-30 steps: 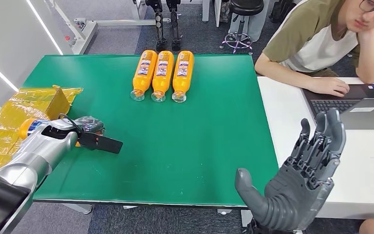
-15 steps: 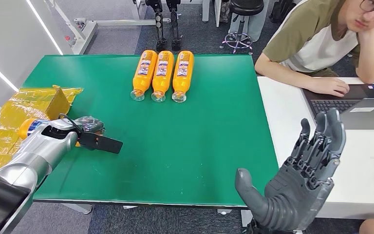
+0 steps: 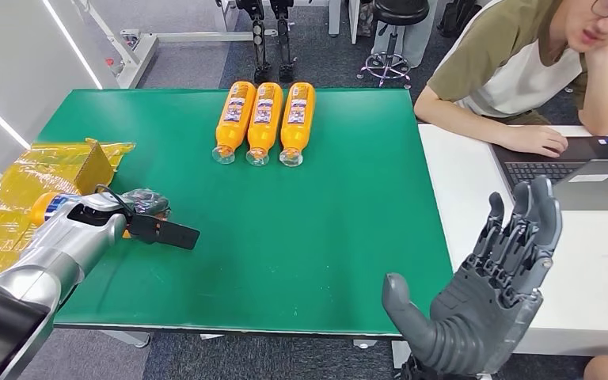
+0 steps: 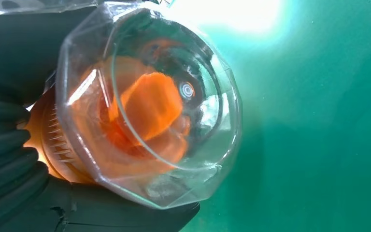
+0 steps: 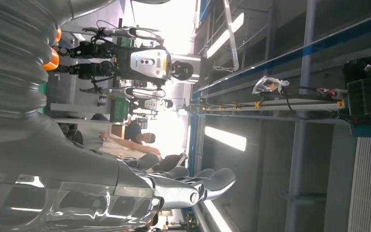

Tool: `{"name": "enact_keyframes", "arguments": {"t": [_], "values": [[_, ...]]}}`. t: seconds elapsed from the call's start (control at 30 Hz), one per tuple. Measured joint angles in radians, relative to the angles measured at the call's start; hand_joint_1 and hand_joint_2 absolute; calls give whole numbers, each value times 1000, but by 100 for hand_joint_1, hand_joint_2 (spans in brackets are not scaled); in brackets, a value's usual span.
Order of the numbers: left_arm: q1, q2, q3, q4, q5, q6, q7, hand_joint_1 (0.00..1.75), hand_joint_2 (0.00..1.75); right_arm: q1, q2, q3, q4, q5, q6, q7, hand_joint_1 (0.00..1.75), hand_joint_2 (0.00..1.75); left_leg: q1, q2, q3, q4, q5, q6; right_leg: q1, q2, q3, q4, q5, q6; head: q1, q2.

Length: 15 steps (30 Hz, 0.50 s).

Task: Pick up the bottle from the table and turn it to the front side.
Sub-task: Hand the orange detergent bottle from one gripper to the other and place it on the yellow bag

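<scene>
My left hand sits low over the left side of the green table and grips an orange bottle, whose orange end with a blue label pokes out behind the wrist. In the left wrist view the bottle's clear end is very close, with dark fingers wrapped around its orange body. Three more orange bottles lie side by side at the table's far edge, clear ends toward me. My right hand is raised off the table's right front corner, fingers spread, holding nothing; the right wrist view shows the same right hand.
A yellow wrapped box lies at the table's left edge beside my left arm. A white desk adjoins the right side, where a person sits at a laptop. Stools and robot legs stand beyond the far edge.
</scene>
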State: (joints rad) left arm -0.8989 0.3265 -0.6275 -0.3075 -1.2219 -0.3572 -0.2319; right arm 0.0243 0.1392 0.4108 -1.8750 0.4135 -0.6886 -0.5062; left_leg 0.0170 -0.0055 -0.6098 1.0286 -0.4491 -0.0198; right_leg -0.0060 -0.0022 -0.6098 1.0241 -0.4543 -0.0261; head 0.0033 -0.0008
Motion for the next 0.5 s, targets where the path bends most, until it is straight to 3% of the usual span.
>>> {"name": "enact_keyframes", "arguments": {"t": [0.5], "values": [[0,0,0,0,0,0,0,175,175,0,0,0,0,0,0,0,0,175,0,0,0,0,0,0,0,0,0,0,0,0,0,0]]}}
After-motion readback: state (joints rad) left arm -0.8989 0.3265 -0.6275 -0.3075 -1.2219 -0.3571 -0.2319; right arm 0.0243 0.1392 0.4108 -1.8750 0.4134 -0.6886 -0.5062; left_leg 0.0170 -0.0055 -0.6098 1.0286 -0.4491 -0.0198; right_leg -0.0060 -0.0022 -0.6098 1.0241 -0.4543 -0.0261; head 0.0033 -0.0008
